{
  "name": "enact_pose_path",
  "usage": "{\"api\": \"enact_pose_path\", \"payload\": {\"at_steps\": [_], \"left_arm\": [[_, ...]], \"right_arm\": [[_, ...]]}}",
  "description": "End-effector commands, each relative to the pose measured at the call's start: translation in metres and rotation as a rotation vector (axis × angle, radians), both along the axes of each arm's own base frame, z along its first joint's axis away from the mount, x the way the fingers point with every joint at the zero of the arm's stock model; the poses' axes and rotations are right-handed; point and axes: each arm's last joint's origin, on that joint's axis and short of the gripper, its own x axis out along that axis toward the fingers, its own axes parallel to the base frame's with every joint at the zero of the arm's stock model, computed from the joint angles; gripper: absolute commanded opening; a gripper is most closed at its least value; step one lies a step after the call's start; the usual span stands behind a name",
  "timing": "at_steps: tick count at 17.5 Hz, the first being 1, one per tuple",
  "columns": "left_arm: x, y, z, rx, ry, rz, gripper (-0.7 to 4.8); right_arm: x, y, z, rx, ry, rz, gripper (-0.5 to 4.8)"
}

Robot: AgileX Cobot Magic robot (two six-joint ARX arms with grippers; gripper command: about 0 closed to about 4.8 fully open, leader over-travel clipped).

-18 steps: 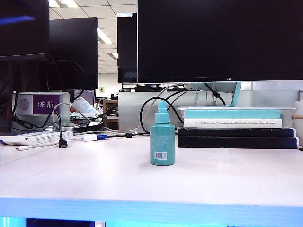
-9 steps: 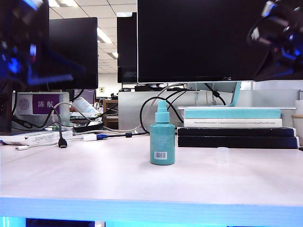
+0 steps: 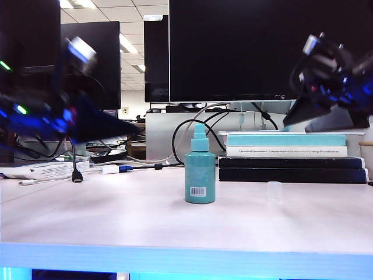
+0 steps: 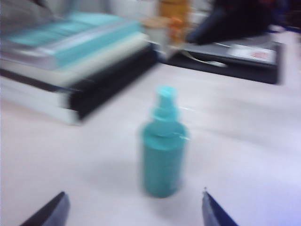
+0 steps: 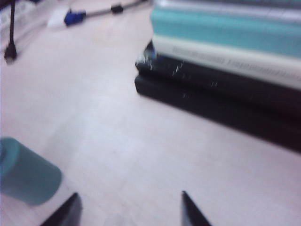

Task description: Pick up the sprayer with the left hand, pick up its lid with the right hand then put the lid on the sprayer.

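Note:
The teal sprayer (image 3: pixel 200 169) stands upright in the middle of the table, its white barcode label facing the exterior camera. The clear lid (image 3: pixel 274 191) stands on the table to its right, in front of the books. My left gripper (image 3: pixel 129 124), blurred, hovers left of the sprayer and above the table. In the left wrist view the sprayer (image 4: pixel 163 150) is ahead of my open left gripper (image 4: pixel 134 197), not between the fingers. My right gripper (image 3: pixel 298 123) hangs above the books at the right. It is open (image 5: pixel 130 195), with the sprayer (image 5: pixel 26 172) off to one side.
A stack of books (image 3: pixel 291 157) with a teal one on top lies at the back right, behind the lid. Black monitors (image 3: pixel 256 46) stand behind. Cables and a plug (image 3: pixel 77 175) trail at the back left. The table's front edge (image 3: pixel 186 254) is near the camera.
Both arms have swung into the exterior view from above and come down, left at the left and right over the books. The sprayer and lid have not moved.

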Motion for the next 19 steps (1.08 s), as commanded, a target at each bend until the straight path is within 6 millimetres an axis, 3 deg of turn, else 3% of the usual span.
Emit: {"api": "enact_pose_path", "payload": {"at_steps": [1,9,13,19], "left_arm": [[0.012,-0.016,-0.008,-0.012,0.003,-0.092,3.74],[0.020,-0.056,-0.020,0.004,0.008,-0.163,4.07],[0.023,-0.065,-0.025,0.015,0.012,-0.153,4.07],[0.038,-0.082,-0.029,0.013,0.021,-0.172,4.06]], "right_arm": [[0.006,0.001,-0.008,-0.004,0.017,0.010,3.02],[0.010,0.022,-0.038,-0.079,0.099,0.058,3.02],[0.010,0.031,-0.041,-0.178,0.064,0.057,3.06],[0.014,0.034,-0.062,-0.172,0.121,0.092,3.06]]}}
